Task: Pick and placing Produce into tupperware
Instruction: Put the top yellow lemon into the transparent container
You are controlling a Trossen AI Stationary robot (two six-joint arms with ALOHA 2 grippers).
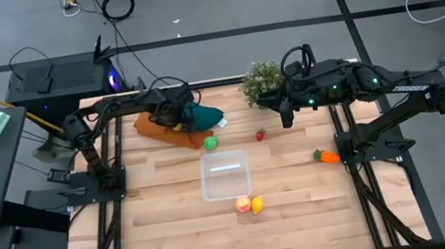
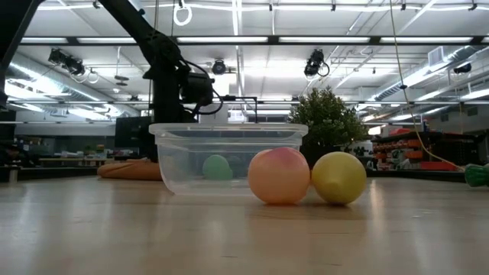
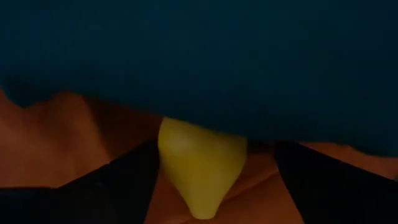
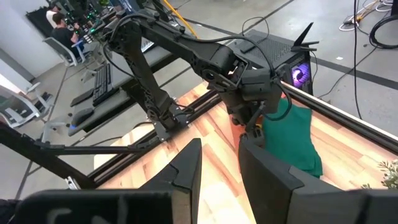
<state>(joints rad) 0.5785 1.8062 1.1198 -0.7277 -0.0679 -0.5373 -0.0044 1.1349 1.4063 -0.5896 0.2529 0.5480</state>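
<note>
Wood tabletop (image 1: 176, 228) w/ the tupperware (image 1: 225, 176) mid-table, looks empty; the green piece (image 1: 210, 143) sits on the table just behind it, peach (image 1: 242, 204) + lemon (image 1: 258, 205) just in front, carrot (image 1: 327, 156) off to the right. Your left gripper (image 1: 177, 124) is down on the orange cloth (image 1: 163, 130) by the teal cloth (image 1: 201, 113), fingers (image 3: 118, 180) apart around a yellow piece (image 3: 200, 163), not clamped yet imo. Close slow and centred so you don't snag fabric, then lift straight up. Right gripper (image 4: 217, 163) hovers by the plant (image 1: 261, 81), fingers a bit apart, holding nothing.
</note>
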